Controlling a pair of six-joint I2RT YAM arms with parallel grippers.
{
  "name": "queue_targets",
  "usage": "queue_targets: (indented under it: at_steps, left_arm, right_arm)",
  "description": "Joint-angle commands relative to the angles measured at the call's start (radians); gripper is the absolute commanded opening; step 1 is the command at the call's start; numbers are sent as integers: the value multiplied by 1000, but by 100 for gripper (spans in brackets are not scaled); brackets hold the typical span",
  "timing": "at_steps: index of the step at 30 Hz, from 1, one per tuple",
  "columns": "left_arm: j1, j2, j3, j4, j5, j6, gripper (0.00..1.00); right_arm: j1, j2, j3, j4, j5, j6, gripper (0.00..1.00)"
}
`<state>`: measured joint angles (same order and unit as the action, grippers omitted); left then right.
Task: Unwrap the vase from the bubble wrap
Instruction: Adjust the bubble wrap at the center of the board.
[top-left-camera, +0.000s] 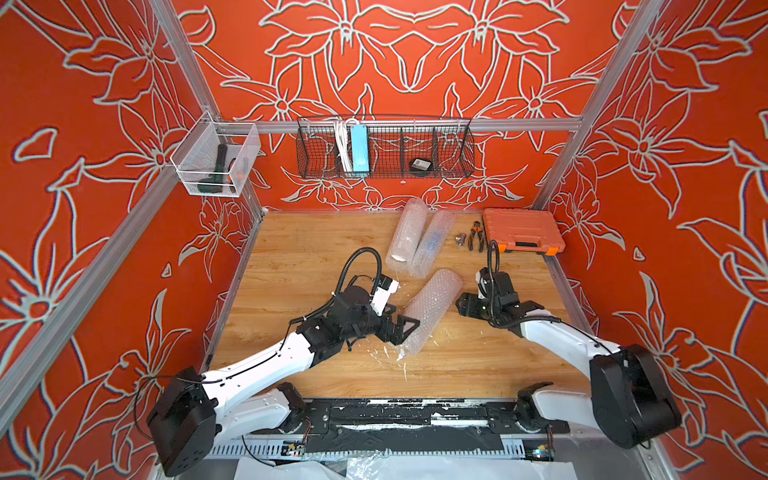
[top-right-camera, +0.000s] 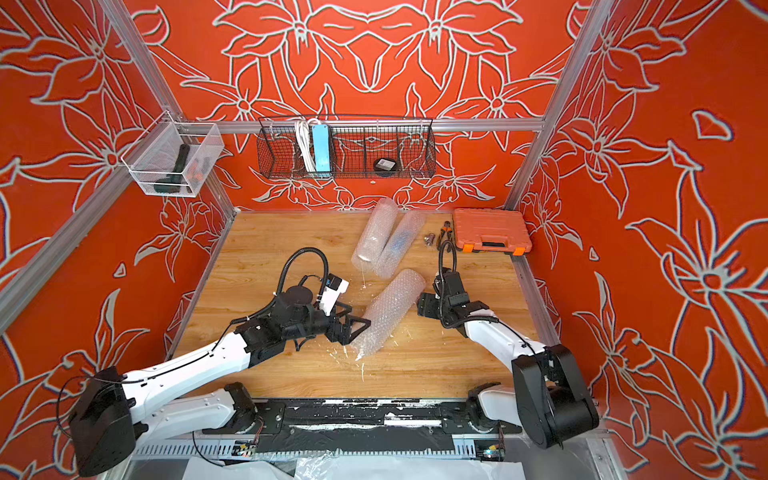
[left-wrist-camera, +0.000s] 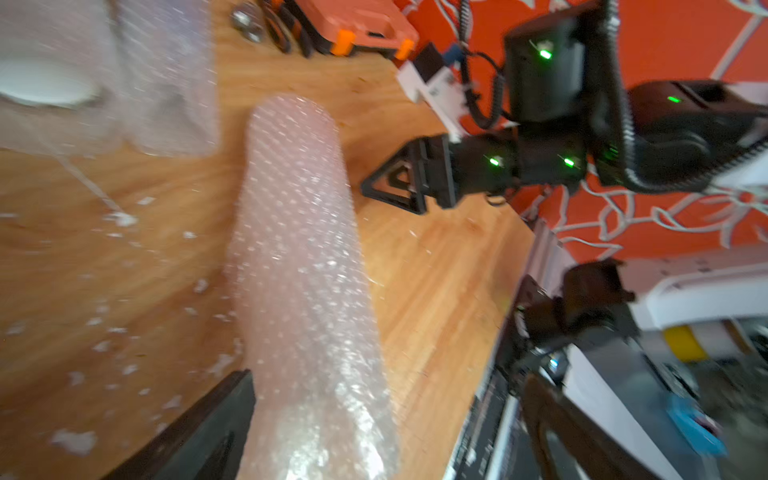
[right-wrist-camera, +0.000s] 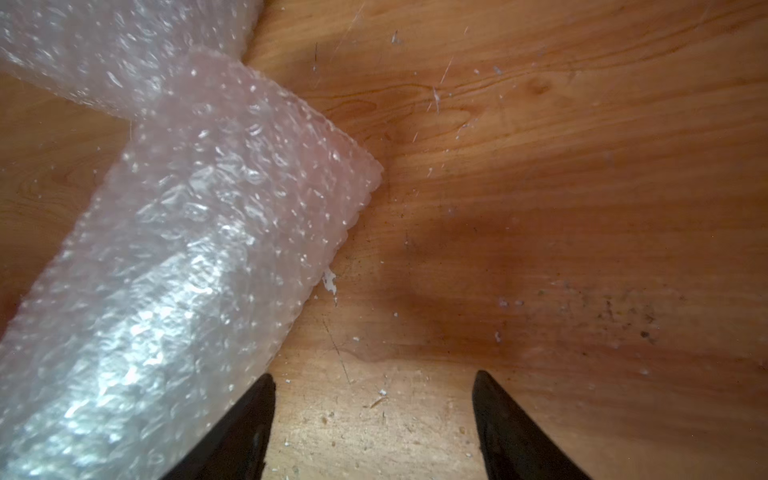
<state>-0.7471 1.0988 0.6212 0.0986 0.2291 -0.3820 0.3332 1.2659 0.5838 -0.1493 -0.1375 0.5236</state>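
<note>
A roll of bubble wrap (top-left-camera: 432, 309) (top-right-camera: 388, 311) lies slantwise in the middle of the wooden table (top-left-camera: 299, 257). The vase is hidden; nothing shows through this roll. My left gripper (top-left-camera: 401, 318) (left-wrist-camera: 390, 374) is open at the roll's near half. In the left wrist view the roll (left-wrist-camera: 299, 270) lies between the wide-apart fingers, close to one finger (left-wrist-camera: 208, 428), with a gap to the other. My right gripper (top-left-camera: 463, 305) (right-wrist-camera: 373, 374) is open over bare wood beside the roll's far end (right-wrist-camera: 178, 232), holding nothing.
Two more bubble-wrap rolls (top-left-camera: 409, 232) (top-left-camera: 434, 243) lie side by side behind the near one. An orange tool case (top-left-camera: 523, 230), pliers (top-left-camera: 476, 235) and a small metal part (top-left-camera: 460, 240) sit at the back right. White scraps (top-left-camera: 390, 353) litter the wood.
</note>
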Motion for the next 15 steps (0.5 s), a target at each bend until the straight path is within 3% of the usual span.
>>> queue_targets:
  at_steps: [1, 5, 10, 15]
  left_arm:
    - [25, 69, 20, -26, -171, 16, 98]
    - [66, 184, 21, 78, 11, -3, 98]
    - [86, 352, 79, 92, 146, -4, 97]
    - [86, 409, 95, 117, 340, -4, 83]
  right_arm:
    - [6, -24, -9, -15, -22, 12, 76]
    - [7, -5, -1, 3, -64, 11, 76]
    - [7, 78, 30, 38, -126, 7, 73]
    - [13, 173, 77, 61, -224, -4, 69]
